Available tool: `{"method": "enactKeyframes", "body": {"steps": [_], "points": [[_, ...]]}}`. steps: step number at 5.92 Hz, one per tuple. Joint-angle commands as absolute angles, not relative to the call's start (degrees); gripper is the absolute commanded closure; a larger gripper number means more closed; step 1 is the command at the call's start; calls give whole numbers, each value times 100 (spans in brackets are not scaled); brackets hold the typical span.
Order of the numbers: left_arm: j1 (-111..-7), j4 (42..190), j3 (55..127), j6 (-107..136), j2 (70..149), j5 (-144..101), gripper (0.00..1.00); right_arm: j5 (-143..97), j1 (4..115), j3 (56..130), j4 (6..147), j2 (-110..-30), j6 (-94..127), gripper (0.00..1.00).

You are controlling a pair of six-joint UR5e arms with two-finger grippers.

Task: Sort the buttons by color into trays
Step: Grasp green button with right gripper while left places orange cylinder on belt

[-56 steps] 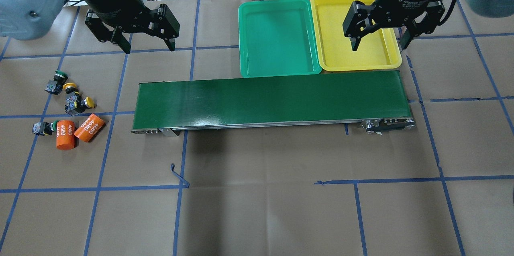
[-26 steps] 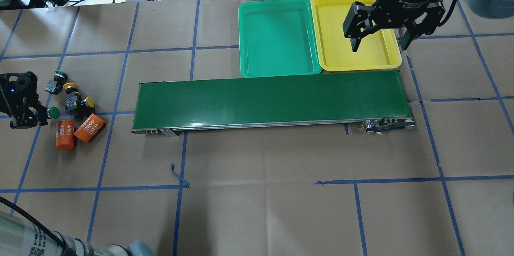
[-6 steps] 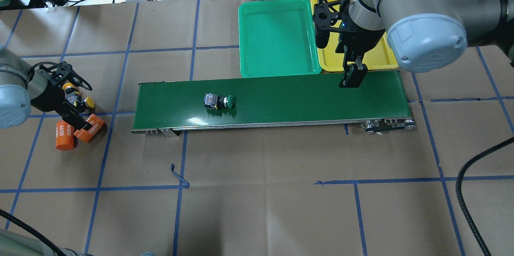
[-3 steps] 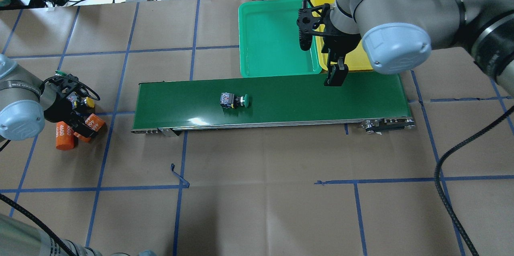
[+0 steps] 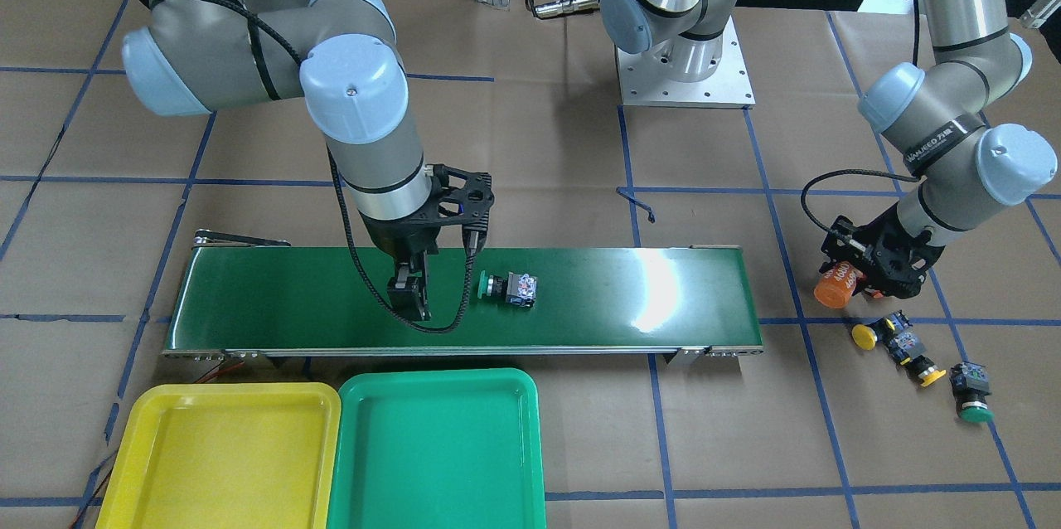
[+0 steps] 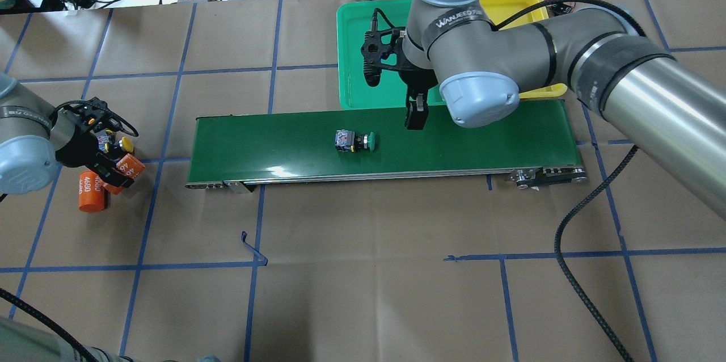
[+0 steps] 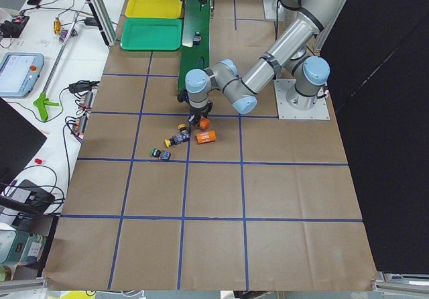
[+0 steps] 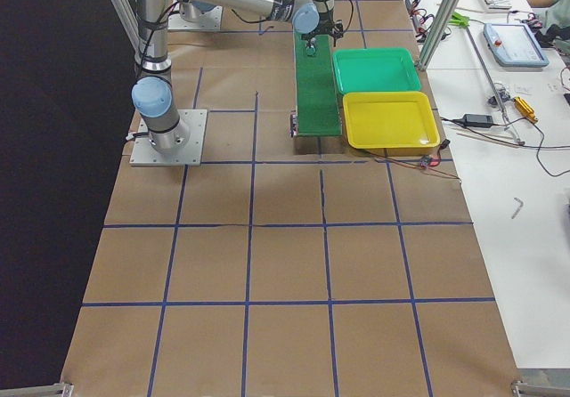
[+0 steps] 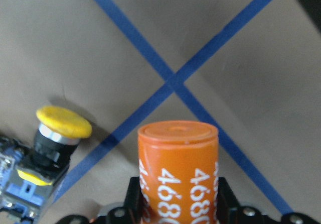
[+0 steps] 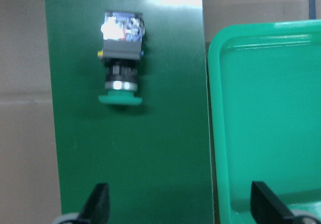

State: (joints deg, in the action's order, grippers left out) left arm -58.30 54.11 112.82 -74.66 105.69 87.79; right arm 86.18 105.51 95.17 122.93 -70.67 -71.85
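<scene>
A green button (image 6: 354, 141) lies on its side on the belt (image 6: 482, 140) near the right gripper (image 6: 416, 117), jaws apart; the left gripper (image 6: 120, 172) clamps an orange cylinder (image 9: 178, 174).

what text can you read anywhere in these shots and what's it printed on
"4680": on the orange cylinder held in the left gripper.
"4680": on the second orange cylinder.
"WANJEED": on the right arm; the smaller print after it is too small to read.
Label on the green button body: blurred, unreadable.
</scene>
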Motion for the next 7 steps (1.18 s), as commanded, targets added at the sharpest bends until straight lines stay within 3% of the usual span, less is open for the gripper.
{"method": "enactKeyframes", "body": {"steps": [1,4,5,6,7], "points": [[-6840,6174,10866,-7505,10022,8780,100,8631,10870,9405,12542,-6734,-6709,0],[-8137,6407,10819,-8510,10203,8746,100,8692,10899,9536,12464,-6521,-6548,3],[-8347,6329,10819,-8760,10317,8728,100,8736,10690,9849,12533,-6574,-6678,10],[-8471,6285,10793,-8789,10397,8736,92,8936,10383,9974,12498,-6583,-6845,28],[-8507,6284,10819,-8789,10415,8745,2,8982,10258,9993,12463,-6653,-6890,51]]}}
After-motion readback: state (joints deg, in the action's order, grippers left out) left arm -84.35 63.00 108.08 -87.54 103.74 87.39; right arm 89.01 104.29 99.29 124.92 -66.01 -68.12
